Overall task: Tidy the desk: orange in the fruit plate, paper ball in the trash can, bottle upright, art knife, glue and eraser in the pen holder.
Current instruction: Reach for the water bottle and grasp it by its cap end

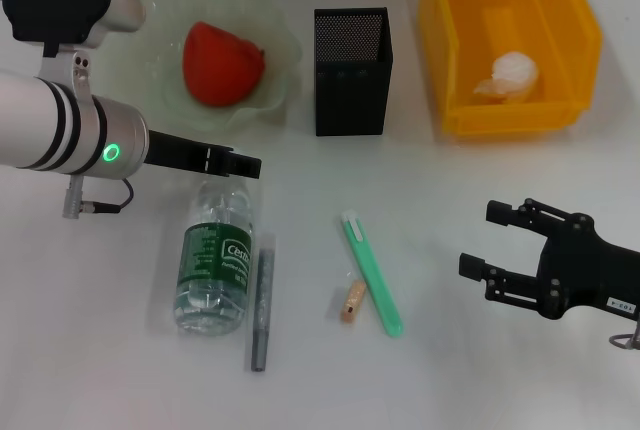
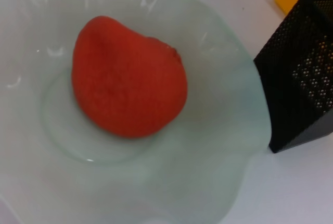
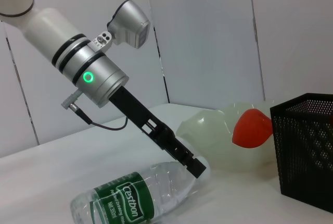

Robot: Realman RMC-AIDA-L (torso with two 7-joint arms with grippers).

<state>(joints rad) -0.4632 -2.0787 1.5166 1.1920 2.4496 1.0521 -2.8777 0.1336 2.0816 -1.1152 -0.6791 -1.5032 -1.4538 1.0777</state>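
Observation:
The orange (image 1: 222, 62) lies in the fruit plate (image 1: 285, 45); it also shows in the left wrist view (image 2: 127, 83). The paper ball (image 1: 512, 75) is in the trash can (image 1: 470, 10). The bottle (image 1: 215, 260) lies flat on the table, its cap end toward the plate. My left gripper (image 1: 243, 163) hovers over that end, between bottle and plate; it also shows in the right wrist view (image 3: 195, 166). The glue (image 1: 262, 300) lies beside the bottle. The art knife (image 1: 372, 272) and the eraser (image 1: 351, 301) lie mid-table. The pen holder (image 1: 350, 70) stands upright. My right gripper (image 1: 490, 240) is open and empty, to the right.
The plate, pen holder and trash can stand in a row along the far side of the white table (image 1: 450, 180). The left arm's body (image 1: 60, 135) reaches in from the left edge. Bare table lies between the art knife and the right gripper.

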